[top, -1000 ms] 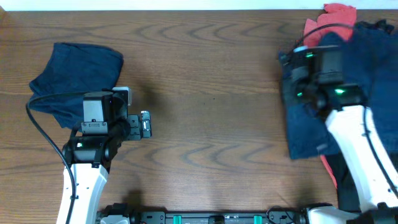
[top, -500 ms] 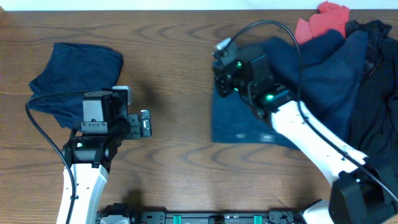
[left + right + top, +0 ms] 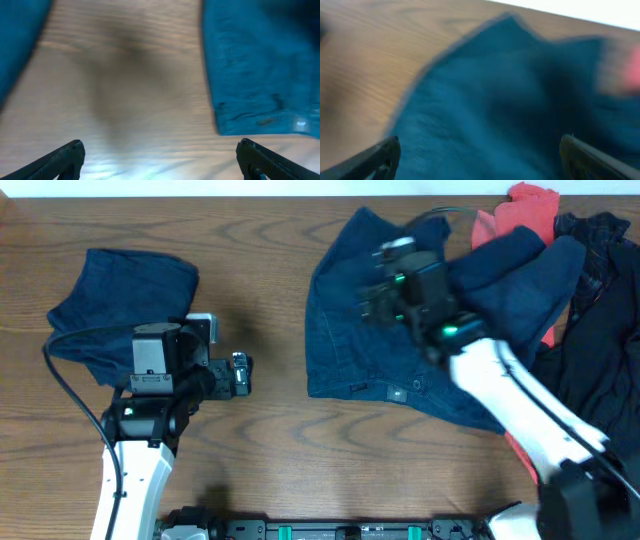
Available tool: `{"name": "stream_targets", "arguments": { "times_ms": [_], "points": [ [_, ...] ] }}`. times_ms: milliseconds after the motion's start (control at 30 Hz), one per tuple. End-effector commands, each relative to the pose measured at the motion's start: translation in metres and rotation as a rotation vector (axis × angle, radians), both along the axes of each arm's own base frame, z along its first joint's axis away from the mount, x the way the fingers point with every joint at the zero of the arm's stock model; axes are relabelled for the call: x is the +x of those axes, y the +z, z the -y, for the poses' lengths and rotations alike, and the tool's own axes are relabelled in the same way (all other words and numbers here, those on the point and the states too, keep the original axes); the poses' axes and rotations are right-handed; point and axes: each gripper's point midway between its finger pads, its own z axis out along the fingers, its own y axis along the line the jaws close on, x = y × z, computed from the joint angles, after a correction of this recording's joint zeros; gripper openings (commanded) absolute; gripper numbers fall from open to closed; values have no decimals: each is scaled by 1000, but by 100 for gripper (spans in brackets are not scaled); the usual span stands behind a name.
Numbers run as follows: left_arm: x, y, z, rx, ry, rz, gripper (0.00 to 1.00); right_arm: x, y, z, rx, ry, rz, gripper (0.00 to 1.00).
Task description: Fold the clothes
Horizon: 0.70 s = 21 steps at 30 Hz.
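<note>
Left gripper (image 3: 236, 375): fingers apart, nothing between them. It is poised over bare wooden table (image 3: 280, 460), just right of the bunched navy garment (image 3: 120, 305) lying at the table's left. In its wrist view, both tips stand wide over wood.

Right gripper (image 3: 385, 280): blurred from overhead. In its wrist view the fingertips (image 3: 375, 157) are set wide apart above navy cloth, with nothing seen clamped.

Spread navy garment (image 3: 345, 350): lies right of centre, its left part fairly flat. Its right part is heaped and runs under the right arm toward the pile.

Red cloth (image 3: 522, 208): far right corner, touching the navy heap.

Black cloth (image 3: 605, 310): right edge.
</note>
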Motion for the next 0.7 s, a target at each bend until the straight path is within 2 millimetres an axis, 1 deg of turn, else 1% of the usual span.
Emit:
{"name": "stream_targets", "arguments": {
  "times_ms": [0,33,100,200,300,400,467,500,567,667],
  "points": [
    [-1,-5,27,-155,-49,-53,98,-1,44,67,-42,-198,75,99],
    [-2,-10,31,-174,-48,-79,98,-6,44,80,-50,-222,56,99],
    [-2,-28,41,-196,-44,-160,98,-19,43,110,-70,-280,7,99],
    [-5,-48,56,-213,-47,-251,98,-31,39,135,-87,-334,-42,99],
    [-9,-71,81,-224,-66,-345,99,-41,32,159,-102,-390,-94,99],
    [-11,-92,105,-231,-84,-411,96,-47,27,171,-111,-419,-129,99],
    [-13,-105,119,-230,-101,-440,95,-49,25,174,-114,-424,-140,99],
    [-13,-111,125,-228,-108,-451,93,-50,24,174,-115,-424,-144,99],
    [-11,-122,134,-235,-103,-470,92,-51,23,174,-117,-423,-150,99],
    [-5,-139,144,-250,-81,-490,88,-53,22,174,-120,-422,-159,99]
  ]
}}
